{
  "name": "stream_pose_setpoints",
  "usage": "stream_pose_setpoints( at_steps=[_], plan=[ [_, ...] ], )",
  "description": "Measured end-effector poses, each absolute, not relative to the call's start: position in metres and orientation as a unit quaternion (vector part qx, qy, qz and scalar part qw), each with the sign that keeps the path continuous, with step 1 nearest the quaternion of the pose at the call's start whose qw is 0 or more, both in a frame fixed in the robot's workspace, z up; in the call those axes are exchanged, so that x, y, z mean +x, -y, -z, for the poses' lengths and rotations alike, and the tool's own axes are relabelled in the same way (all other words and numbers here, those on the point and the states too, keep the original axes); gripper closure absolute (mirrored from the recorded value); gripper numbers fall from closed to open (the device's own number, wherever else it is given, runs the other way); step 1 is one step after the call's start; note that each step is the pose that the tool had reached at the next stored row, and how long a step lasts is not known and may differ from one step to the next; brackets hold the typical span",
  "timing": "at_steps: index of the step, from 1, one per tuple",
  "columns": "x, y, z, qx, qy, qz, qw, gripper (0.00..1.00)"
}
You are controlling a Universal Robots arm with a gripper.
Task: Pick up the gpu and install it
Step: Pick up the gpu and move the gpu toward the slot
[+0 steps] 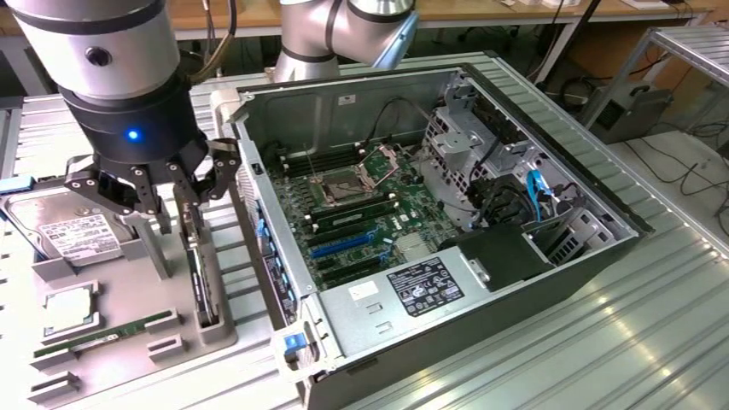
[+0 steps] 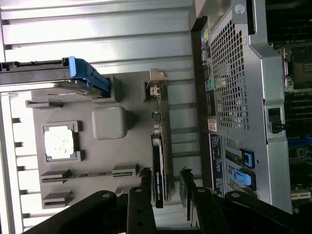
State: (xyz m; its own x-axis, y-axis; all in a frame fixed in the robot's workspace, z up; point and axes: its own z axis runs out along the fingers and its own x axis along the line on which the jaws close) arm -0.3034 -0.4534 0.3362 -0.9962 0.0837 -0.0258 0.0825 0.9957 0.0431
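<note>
Jaws of the gripper (image 2: 165,173) stand wide astride the thin dark gpu card (image 1: 203,286), exterior view's lower left; best centred for an even pinch.

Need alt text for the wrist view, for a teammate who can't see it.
The open gripper straddles the gpu, one finger on each side, as it stands on edge in a grey tray. A processor chip shares the tray; the computer case lies beside it.

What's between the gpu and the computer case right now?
In the wrist view, one gripper finger, the edge of the grey tray and a strip of slatted metal table lie between the gpu and the computer case.
</note>
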Motion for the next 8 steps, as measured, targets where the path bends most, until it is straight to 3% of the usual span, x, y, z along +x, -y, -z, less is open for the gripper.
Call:
stream_pose_setpoints(
  at_steps=[8],
  plan=[
    [-0.304, 0.46, -0.32, 0.043, -0.999, -0.021, 0.014, 0.63]
  ],
)
